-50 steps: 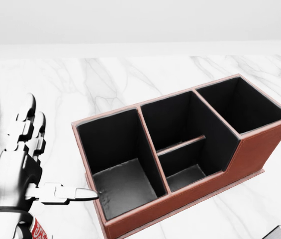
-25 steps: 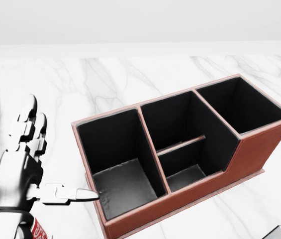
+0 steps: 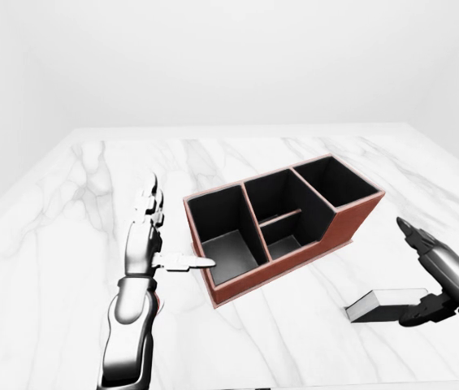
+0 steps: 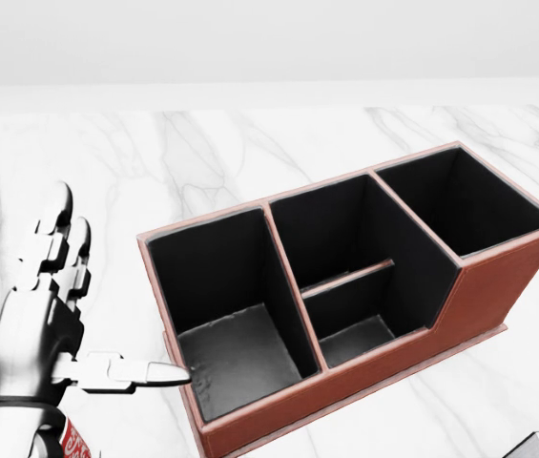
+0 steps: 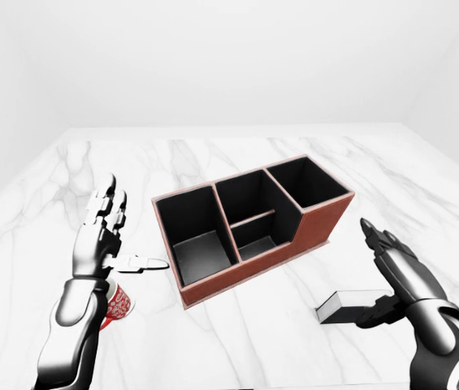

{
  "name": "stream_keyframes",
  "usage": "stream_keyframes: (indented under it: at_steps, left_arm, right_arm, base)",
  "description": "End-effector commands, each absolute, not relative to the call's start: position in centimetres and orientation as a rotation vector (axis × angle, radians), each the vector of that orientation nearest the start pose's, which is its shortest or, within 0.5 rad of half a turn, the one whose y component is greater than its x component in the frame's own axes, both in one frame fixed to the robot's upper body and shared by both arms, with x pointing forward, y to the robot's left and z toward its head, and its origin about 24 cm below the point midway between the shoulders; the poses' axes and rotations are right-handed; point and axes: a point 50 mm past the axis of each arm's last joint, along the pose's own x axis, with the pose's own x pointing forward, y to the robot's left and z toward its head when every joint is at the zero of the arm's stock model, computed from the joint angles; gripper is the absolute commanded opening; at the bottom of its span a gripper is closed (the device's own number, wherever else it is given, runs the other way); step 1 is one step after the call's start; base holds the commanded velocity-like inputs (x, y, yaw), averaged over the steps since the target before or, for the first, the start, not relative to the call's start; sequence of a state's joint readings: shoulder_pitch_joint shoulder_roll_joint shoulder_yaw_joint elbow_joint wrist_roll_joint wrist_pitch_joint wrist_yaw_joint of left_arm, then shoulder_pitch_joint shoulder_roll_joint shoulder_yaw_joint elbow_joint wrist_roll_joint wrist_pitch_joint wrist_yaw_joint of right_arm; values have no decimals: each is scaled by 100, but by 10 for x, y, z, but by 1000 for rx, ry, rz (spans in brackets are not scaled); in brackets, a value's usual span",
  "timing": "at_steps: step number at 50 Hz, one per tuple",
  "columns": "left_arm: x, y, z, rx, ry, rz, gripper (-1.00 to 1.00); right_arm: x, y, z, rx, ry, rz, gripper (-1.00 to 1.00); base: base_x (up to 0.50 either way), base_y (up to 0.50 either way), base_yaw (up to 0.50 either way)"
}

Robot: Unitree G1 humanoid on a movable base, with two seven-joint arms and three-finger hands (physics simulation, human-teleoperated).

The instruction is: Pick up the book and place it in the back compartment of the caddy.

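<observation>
Change since earlier frames: almost none; in the head view the left hand sits a touch lower than a second ago, caddy and camera unmoved.
Left hand: the silver three-finger left hand [image 4: 45, 315] hovers over the white marble tabletop [image 3: 58, 244], two fingers raised, thumb pointing at the caddy's left end wall. Spread wide, holding nothing.
Cup: a red-and-white patterned cup [image 5: 117, 302] stands on the marble just below the left wrist, partly hidden by the forearm.
Caddy: the brown leather rectangular caddy with black lining [image 4: 484, 296] lies at a diagonal, three sections across; the middle one is split by a low divider. All compartments look empty. Which one counts as "back" I cannot settle from these views.
Book: the flat grey-white book [image 5: 349, 307] lies on the marble at lower right of the right-eye view, well apart from the caddy, not yet lifted.
Right hand: the dark right hand [image 5: 391, 276] is above and just beside the book's right end, fingers extended, thumb curled low toward the book's edge. Unclosed, gripping nothing; whether the thumb touches is unclear.
Risk 1: book lies flat, so fingers may slide over the cover or push it along the slick marble.
Risk 2: a one-ended grip could let it tilt and catch the caddy rim.
Risk 3: left forearm could knock the cup.
</observation>
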State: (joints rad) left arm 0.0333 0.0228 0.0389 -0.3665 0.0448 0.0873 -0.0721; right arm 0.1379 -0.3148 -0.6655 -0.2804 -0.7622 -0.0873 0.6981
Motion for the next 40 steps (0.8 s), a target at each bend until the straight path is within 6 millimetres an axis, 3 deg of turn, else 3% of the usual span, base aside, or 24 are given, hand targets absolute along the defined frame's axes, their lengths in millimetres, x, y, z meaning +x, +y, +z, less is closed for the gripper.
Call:
stream_keyframes:
  at_steps: [1, 40]
  left_arm:
    - [239, 159, 110, 84, -244, -19, 100]
    - [239, 158, 108, 85, -232, -24, 100]
  right_arm:
    - [184, -321, 100, -1120, 387, -15, 100]
    - [194, -330, 78, -1101, 489, 53, 100]
  base:
    - [0, 0, 0]
    - [0, 0, 0]
